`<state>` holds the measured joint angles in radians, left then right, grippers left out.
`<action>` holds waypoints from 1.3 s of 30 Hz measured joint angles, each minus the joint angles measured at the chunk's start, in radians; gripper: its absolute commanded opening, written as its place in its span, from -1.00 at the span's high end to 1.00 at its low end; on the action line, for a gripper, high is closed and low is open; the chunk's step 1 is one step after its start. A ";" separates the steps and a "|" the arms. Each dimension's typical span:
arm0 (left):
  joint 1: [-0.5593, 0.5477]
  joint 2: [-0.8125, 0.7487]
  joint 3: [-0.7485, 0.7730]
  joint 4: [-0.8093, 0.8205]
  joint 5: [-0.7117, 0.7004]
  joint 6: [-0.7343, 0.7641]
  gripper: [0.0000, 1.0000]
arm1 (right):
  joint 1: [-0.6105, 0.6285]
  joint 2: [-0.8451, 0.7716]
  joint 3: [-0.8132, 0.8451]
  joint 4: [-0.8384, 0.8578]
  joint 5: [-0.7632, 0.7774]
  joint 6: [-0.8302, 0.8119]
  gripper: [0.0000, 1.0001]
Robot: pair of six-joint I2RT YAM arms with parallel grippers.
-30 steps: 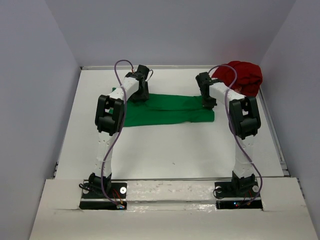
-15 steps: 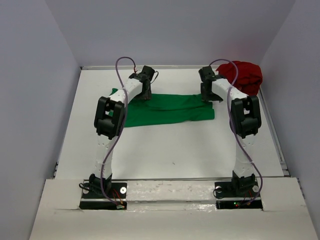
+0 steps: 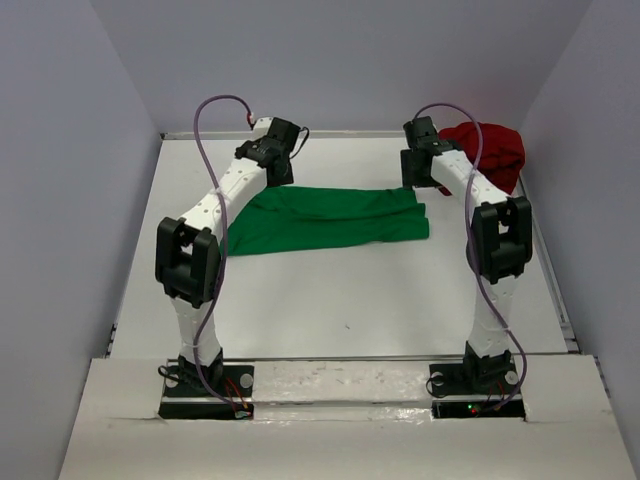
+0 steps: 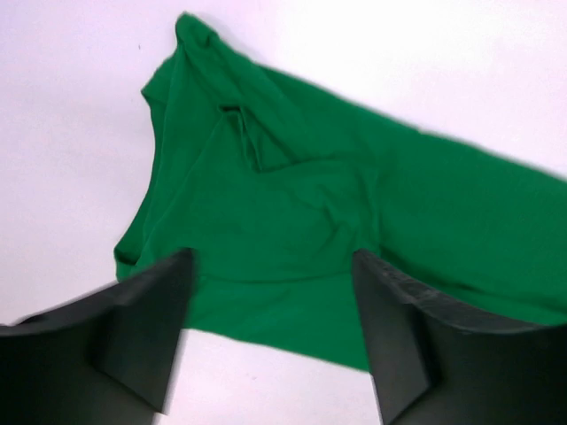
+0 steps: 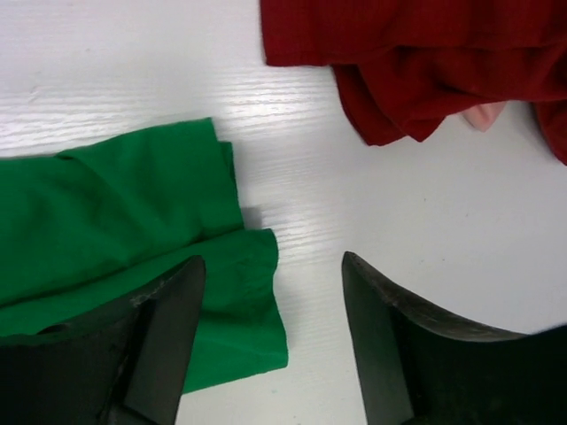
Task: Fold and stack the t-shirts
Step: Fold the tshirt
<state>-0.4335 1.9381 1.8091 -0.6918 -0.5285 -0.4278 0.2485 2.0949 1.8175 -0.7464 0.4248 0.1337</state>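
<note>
Left end effector (image 4: 270, 261) hung over the left end of the green t-shirt (image 3: 330, 220), jaws spread wide, nothing gripped. Green t-shirt lay folded in a long band across the white surface (image 3: 350, 300). Right end effector (image 5: 270, 261) hovered over the shirt's right end, jaws also wide, empty. Dark red t-shirt (image 3: 490, 150) sat bunched in the far right corner, apart from the green one.

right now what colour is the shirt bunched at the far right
The t-shirt is dark red, clearest in the right wrist view.
</note>
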 measured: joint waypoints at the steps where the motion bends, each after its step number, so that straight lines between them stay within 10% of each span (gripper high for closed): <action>1: -0.002 -0.021 -0.035 0.000 0.011 -0.011 -0.28 | 0.000 -0.006 0.000 0.000 -0.018 -0.006 -0.12; 5: -0.004 -0.088 -0.217 0.035 0.098 -0.053 1.00 | 0.000 -0.034 0.000 0.011 -0.136 -0.040 0.98; 39: 0.118 0.109 -0.157 0.066 0.380 -0.150 1.00 | 0.001 0.220 0.250 -0.031 -0.377 -0.186 1.00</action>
<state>-0.3157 2.0472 1.6524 -0.6262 -0.1482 -0.5777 0.2497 2.3146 2.0674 -0.7769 0.0479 -0.0525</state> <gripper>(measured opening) 0.011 0.010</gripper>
